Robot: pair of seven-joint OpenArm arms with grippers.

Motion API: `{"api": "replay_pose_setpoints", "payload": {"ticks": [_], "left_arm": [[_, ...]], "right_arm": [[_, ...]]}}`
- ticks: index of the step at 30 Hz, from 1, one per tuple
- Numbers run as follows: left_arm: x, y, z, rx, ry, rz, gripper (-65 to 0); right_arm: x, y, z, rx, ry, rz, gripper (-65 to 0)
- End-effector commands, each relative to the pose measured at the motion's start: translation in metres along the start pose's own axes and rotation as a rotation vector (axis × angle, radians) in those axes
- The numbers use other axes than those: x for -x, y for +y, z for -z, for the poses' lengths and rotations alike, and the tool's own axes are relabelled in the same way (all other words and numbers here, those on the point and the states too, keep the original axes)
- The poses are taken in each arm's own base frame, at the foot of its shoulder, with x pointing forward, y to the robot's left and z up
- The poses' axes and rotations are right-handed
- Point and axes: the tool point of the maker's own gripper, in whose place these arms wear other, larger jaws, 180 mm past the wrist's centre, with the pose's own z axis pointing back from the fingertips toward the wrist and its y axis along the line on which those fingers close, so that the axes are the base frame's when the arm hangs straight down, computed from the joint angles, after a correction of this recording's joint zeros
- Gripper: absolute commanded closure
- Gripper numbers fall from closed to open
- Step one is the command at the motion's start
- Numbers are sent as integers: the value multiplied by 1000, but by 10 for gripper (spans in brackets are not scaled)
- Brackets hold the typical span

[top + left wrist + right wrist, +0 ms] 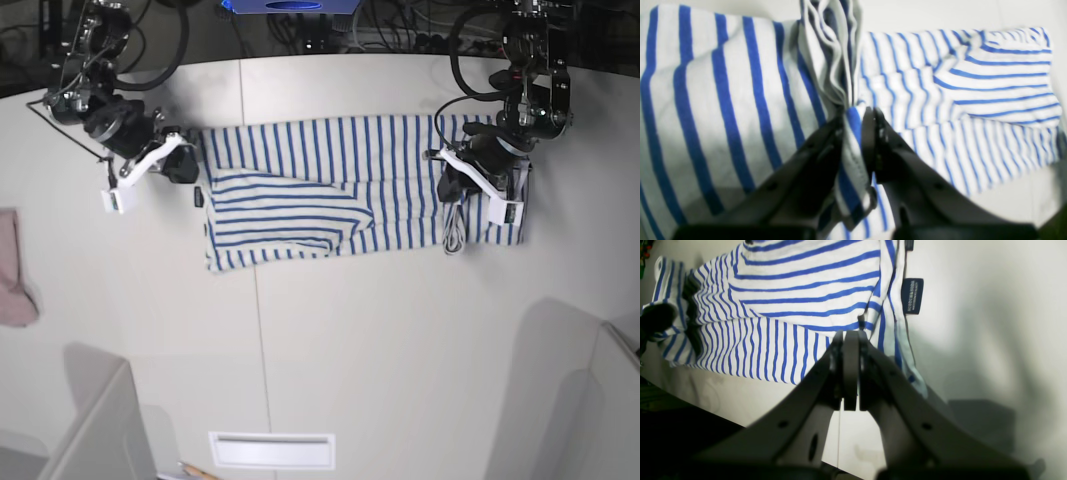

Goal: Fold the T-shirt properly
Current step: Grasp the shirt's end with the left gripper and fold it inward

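Note:
The T-shirt (330,190), white with thin blue stripes, lies stretched across the far half of the table, partly folded over itself. My left gripper (858,116) is at the shirt's right end in the base view (462,185), shut on a bunched fold of the striped cloth that rises between its fingers. My right gripper (850,335) is at the shirt's left edge (185,165), its jaws pressed together. The cloth lies flat near its tips. The small dark tag (912,295) hangs just beside them.
A small pink cloth (15,270) lies at the table's left edge. Grey raised panels stand at the front left (100,420) and front right (570,390), with a white slotted plate (272,450) between them. Cables and equipment crowd the far edge.

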Motion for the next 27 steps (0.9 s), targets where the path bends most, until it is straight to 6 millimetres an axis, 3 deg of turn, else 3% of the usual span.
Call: {"api": "replay_pose_setpoints", "payload": {"ticks": [1,10,27], "left_arm": [[-15,-4,-1,14,-50,7,0],[-6,-23,9,37,-19,-25,0],[-5,-25,9,43,-16,-31,0]], "right_arm": [[-10,5,-3,-19,-37,-13,0],[-10,4,-3,-18,-36,-12,0],[-8,6,-2,-23,-31,-12,0]]}}
